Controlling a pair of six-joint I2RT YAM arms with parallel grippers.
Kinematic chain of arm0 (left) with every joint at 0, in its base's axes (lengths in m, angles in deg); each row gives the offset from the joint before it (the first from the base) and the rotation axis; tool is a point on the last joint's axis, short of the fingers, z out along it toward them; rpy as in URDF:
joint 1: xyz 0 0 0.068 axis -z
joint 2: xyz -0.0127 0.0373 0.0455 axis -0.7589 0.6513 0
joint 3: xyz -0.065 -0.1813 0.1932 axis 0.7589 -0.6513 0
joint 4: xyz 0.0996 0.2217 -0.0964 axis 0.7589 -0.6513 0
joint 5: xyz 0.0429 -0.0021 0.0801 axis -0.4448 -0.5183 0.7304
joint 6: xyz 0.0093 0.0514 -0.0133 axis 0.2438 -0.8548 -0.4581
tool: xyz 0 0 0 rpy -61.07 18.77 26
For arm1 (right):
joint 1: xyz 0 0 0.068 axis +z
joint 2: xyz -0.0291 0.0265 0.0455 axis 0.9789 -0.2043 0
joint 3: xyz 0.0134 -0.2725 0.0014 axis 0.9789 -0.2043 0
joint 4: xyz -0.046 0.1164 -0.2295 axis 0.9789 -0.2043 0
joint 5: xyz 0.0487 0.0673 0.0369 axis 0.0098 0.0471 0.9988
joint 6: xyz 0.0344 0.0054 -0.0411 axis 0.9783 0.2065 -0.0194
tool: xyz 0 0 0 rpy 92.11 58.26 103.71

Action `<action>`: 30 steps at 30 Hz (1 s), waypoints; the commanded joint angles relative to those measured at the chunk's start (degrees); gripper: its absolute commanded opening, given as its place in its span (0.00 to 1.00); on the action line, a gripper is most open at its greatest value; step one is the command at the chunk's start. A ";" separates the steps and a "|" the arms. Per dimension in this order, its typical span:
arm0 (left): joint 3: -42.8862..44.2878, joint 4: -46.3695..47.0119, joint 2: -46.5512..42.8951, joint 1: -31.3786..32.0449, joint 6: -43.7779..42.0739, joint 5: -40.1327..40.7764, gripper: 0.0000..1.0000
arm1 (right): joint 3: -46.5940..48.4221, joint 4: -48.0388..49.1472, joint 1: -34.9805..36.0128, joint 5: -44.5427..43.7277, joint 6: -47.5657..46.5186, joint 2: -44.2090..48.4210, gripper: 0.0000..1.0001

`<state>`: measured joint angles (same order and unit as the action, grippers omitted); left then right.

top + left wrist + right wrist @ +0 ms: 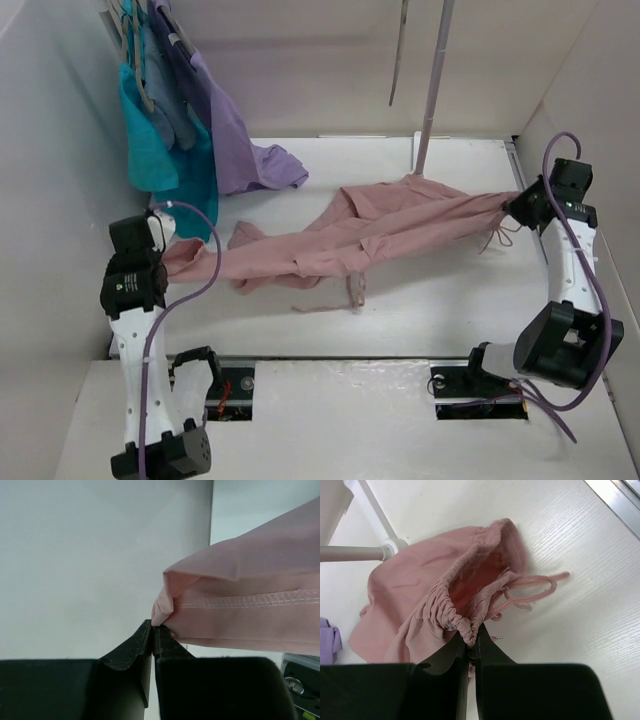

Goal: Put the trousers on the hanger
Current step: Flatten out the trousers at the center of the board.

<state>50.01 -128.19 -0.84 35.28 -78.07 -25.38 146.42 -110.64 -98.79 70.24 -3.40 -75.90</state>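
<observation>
Dusty-pink soft fabric is seen in the trousers [380, 235], stretched limp across the table [420, 320]; it is judged light, floppy and prone to sag, best taken at hem and waistband. At the left, a hem fold is pinched in the closed left gripper [152, 630]. At the right, the gathered waistband is clamped between the shut jaws of the right gripper [472, 641].

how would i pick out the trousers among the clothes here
On the white table, one long garment stretches across the middle. Those are the trousers, pinched at one end by the left gripper and at the gathered waistband by the right gripper. They are dusty pink with drawstrings, unlike the lilac garment and teal garment hanging far left.
</observation>
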 commanded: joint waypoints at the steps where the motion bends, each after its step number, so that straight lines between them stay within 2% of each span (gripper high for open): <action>1: -7.80 5.46 0.82 -1.03 -2.21 4.05 0.00 | -0.22 1.61 -0.52 1.56 -0.44 2.98 0.00; 3: -11.05 5.47 5.82 -1.03 2.95 -0.34 0.00 | -2.76 2.39 -0.52 3.76 -0.44 3.69 0.00; 6: -9.42 4.94 16.62 -3.74 7.11 -7.19 0.00 | -4.97 4.07 -0.52 6.57 0.26 3.69 0.00; 9: 3.21 0.30 26.10 -8.74 9.14 -14.73 0.00 | -2.87 4.69 -0.52 7.11 0.26 1.33 0.00; 10: 12.22 -1.72 28.05 -10.07 9.14 -16.51 0.00 | 0.36 2.86 -0.52 7.11 0.26 0.80 0.00; 12: 24.88 -7.59 32.70 -12.97 9.14 -19.41 0.00 | 4.67 0.31 -0.52 7.11 -0.44 0.09 0.00; 13: 24.96 -8.94 33.86 -13.77 8.18 -19.43 0.00 | 4.70 0.29 -0.52 6.06 -0.44 0.09 0.00; 14: 30.36 -9.91 34.57 -14.56 7.56 -19.43 0.00 | 5.31 -0.23 -0.52 5.36 -0.44 1.05 0.00; 16: 31.82 -12.11 35.10 -17.53 5.29 -18.02 0.00 | 3.65 -0.85 -0.52 4.65 0.26 3.77 0.00; 20: 20.87 -10.98 32.21 -24.47 -1.29 -15.74 0.00 | -7.32 0.72 -0.52 4.65 3.68 10.62 0.00; 21: 12.39 -9.75 31.59 -25.80 -2.36 -14.86 0.00 | -12.22 1.95 -0.52 5.17 4.30 12.20 0.00; 24: -2.13 -3.70 30.89 -30.55 -5.79 -13.10 0.00 | -18.57 1.96 -0.52 4.12 6.06 16.87 0.00; 27: -8.59 -0.43 32.72 -34.59 -6.94 -13.10 0.00 | -21.49 1.96 -1.13 4.12 6.59 17.49 0.00; 30: -9.83 0.72 35.71 -36.44 -6.95 -14.23 0.00 | -23.52 1.96 -1.66 4.12 7.12 17.49 0.00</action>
<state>39.81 -130.51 35.44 0.24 -82.22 -39.72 123.03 -111.08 -99.64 75.72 2.26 -59.35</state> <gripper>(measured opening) 0.014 0.087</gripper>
